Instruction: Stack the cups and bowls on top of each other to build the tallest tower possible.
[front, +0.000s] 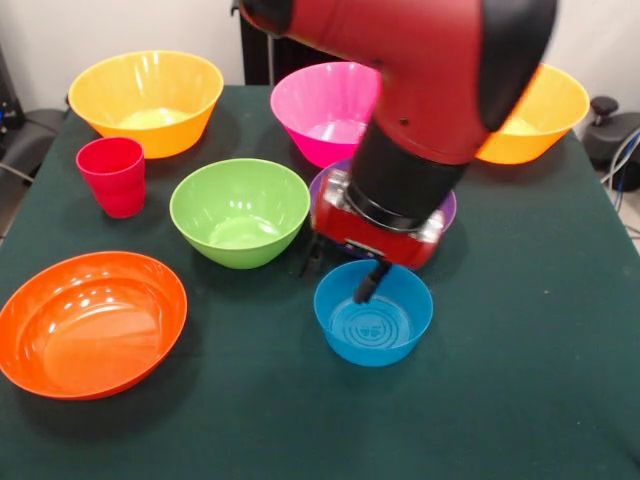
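My gripper (345, 272) hovers above the small blue bowl (373, 320).
Fingers spread: both higher than the bowl's rim, not clamped. Lime green bowl (239, 211) just beside; purple bowl (445, 212) mostly hidden behind my wrist. Red cup (112, 175), orange bowl (90, 322), pink bowl (322, 110) and two yellow-orange bowls (146, 100) stand apart on the table (540, 400); nothing stacked.

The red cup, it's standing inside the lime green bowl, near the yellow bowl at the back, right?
Not quite. The red cup stands on the table beside the lime green bowl, not inside it; the front view shows this. It is near the yellow bowl at the back.
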